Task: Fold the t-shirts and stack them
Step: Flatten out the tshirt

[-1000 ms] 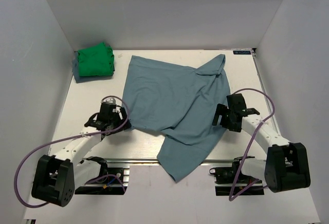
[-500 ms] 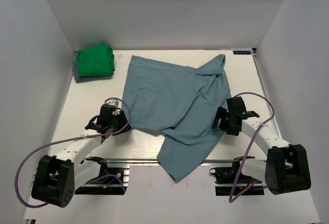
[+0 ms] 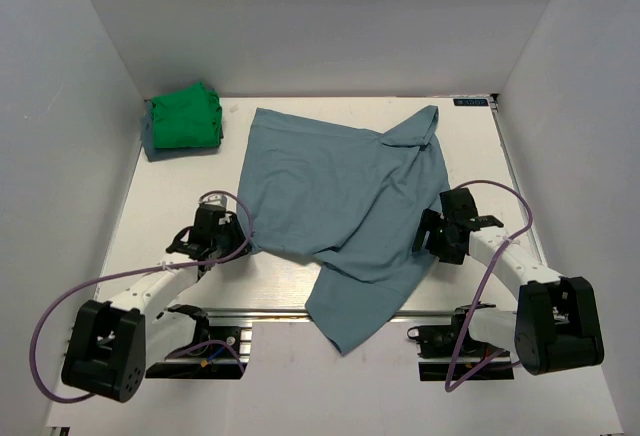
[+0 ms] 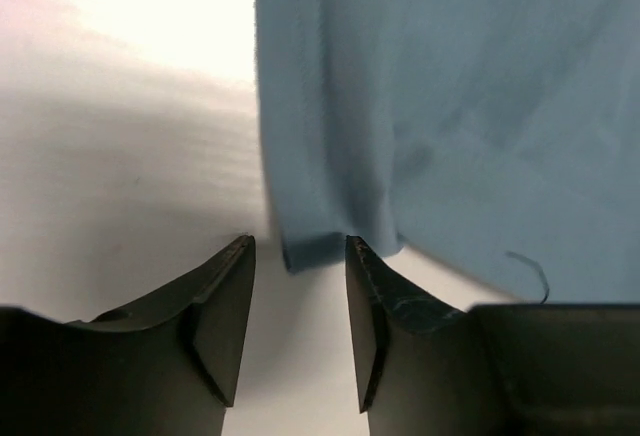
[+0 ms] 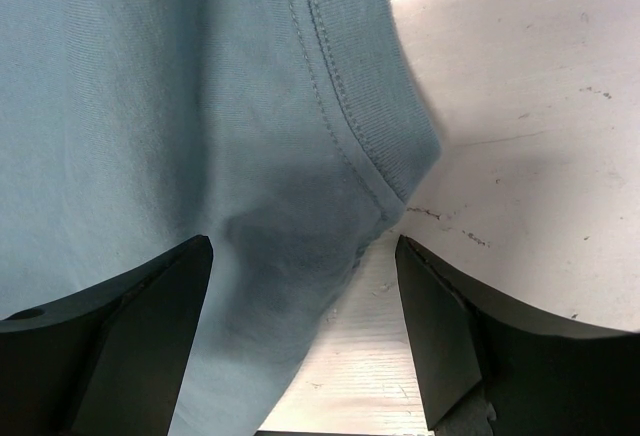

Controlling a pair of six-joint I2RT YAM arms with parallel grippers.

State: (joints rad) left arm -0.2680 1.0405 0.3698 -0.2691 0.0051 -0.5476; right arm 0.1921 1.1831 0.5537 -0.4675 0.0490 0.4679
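The large blue-grey t-shirt (image 3: 340,191) lies spread and rumpled across the middle of the table, one flap hanging over the near edge (image 3: 350,316). A bright green t-shirt (image 3: 183,119) sits folded in the back left corner. My left gripper (image 3: 238,241) rests low at the blue-grey shirt's left near corner. In the left wrist view that corner (image 4: 312,252) lies right at the fingertips, the jaws partly open around it. My right gripper (image 3: 432,236) is at the shirt's right edge. Its wide-open jaws straddle a fold by the ribbed hem (image 5: 375,136).
White walls enclose the table on the left, back and right. A metal rail (image 3: 260,312) runs along the near edge between the arm bases. A strip of grey-blue cloth (image 3: 152,146) shows under the green shirt. Bare table (image 3: 170,196) lies left of the big shirt.
Both grippers have shifted slightly toward the near side, settling at the blue-grey shirt's edges. Neither shirt has moved.
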